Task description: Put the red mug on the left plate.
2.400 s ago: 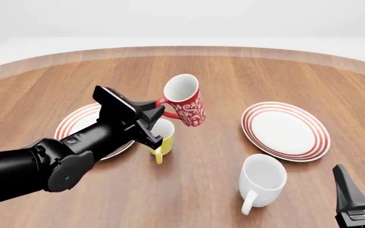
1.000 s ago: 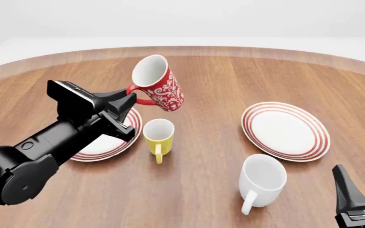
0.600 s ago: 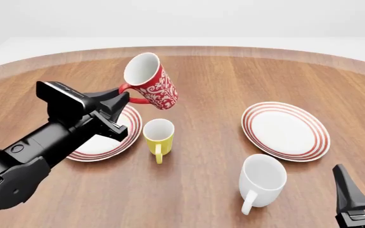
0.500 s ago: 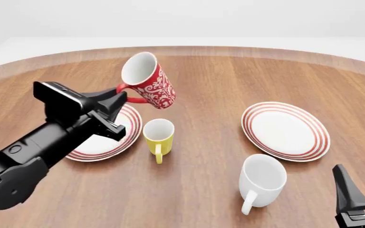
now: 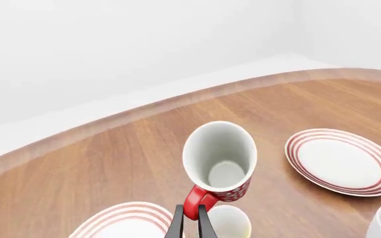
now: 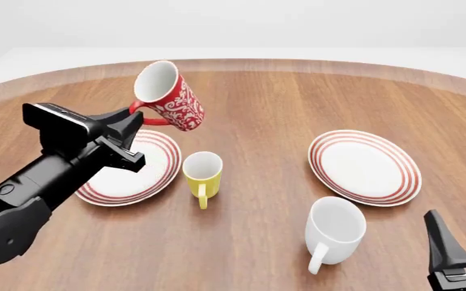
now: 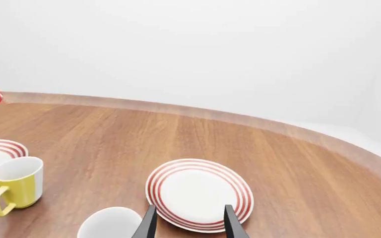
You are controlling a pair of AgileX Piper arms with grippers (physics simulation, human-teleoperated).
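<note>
The red mug [image 6: 168, 97] with a white swirl pattern hangs tilted in the air, held by its red handle. My left gripper [image 6: 131, 117] is shut on that handle, above the far right part of the left plate [image 6: 104, 185], a white plate with red rings. In the left wrist view the red mug [image 5: 220, 156] shows its white inside, with the gripper [image 5: 190, 223] closed on the handle and the left plate [image 5: 121, 225] below. My right gripper [image 7: 186, 223] is open and empty, low at the near right; one of its fingers [image 6: 443, 245] shows in the front view.
A yellow mug [image 6: 202, 176] stands just right of the left plate. A plain white mug [image 6: 332, 229] stands near the front. The second ringed plate [image 6: 365, 167] lies at the right. The table's far edge curves behind.
My left gripper has carried the red mug up and to the left, from beside the yellow mug to above the left plate. The right arm has not moved.
</note>
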